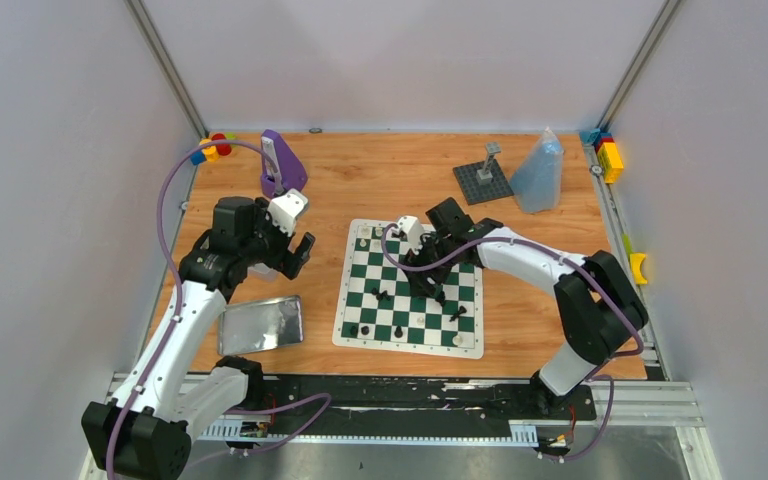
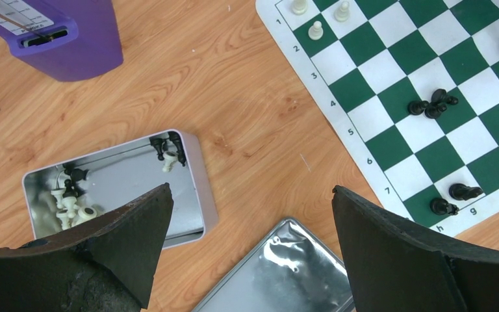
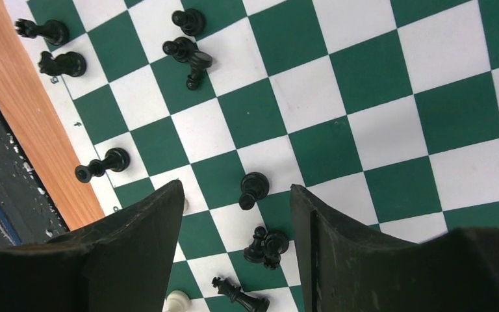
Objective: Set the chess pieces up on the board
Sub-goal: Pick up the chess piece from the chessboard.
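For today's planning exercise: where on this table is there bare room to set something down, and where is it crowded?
Bare wood lies between the metronome and baseplate, beyond the board. A narrower strip runs between lid and board. Crowded: the board's near half, under scattered pieces and the right end effector.

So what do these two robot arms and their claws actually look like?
They match: white tube-like links joined by chunky black joints. The left arm and right arm each carry a loose purple cable looping alongside. The left gripper and right gripper each have two thick, matte black, wedge-shaped fingers with rough-looking edges.
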### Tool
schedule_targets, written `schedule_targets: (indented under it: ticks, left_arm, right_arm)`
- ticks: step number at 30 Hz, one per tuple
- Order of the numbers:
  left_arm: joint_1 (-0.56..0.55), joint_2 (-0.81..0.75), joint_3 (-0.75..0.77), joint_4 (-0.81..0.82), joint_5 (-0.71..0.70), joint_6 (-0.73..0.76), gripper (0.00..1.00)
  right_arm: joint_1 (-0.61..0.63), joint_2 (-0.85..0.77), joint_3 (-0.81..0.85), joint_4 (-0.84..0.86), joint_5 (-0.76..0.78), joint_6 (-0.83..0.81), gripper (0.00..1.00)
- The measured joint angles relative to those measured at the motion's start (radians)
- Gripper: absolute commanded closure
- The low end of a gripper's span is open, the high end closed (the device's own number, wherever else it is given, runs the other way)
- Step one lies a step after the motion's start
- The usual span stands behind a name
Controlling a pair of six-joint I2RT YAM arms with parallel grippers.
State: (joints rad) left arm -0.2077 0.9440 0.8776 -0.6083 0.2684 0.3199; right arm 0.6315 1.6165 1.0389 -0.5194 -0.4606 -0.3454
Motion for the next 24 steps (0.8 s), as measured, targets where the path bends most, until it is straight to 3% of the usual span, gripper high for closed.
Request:
schedule_targets:
  ticks: [17,24]
  left_arm:
    - [0.0,0.0,-0.006,0.006,0.008,0.0,0.0]
    - [0.0,0.0,-0.006,0.006,0.008,0.0,0.0]
  right_arm:
    - [0.0,0.066,0.004,-0.018,0.041,0.005,0.59]
    - [0.0,0.071,0.004,-0.022,0.04,0.004,0.75]
